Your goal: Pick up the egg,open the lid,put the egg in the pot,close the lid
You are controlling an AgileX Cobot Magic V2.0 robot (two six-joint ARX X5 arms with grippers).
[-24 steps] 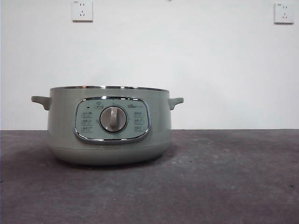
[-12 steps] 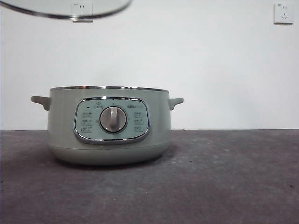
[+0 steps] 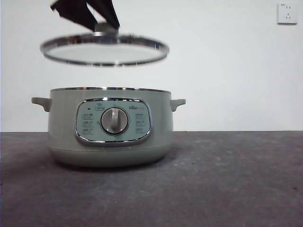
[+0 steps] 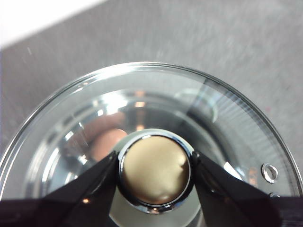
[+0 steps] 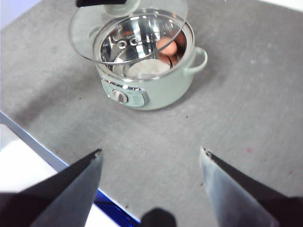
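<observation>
Showing only small icons and a tiny, unreadable logo on the control panel [image 3: 113, 121] of the pot [image 3: 110, 127]; no legible writing anywhere.

Hanging now clear above the pot's open rim, the lid [image 3: 104, 49], having dropped well down from the top edge of the front view, where half a second ago only its lower curve was showing, and a second ago nothing at all. Tilting slightly, not touching the pot. Looking clear and shallow-domed, with a bright steel rim and a pale knob [image 4: 155, 170] ringed in chrome.

Clamping that knob from both sides, the left gripper [image 4: 155, 171], jaws pressing against the chrome ring.

Lying inside the pot's steel bowl, against its wall on the side away from the dial [image 5: 121, 96], the egg [image 5: 167, 47], orange-brown and smooth.

Moving high and well back from the pot, the right gripper [image 5: 150, 153], jaws spread wide and holding nothing.

Sitting on the wall behind the pot, a white socket [image 3: 287, 13].
</observation>
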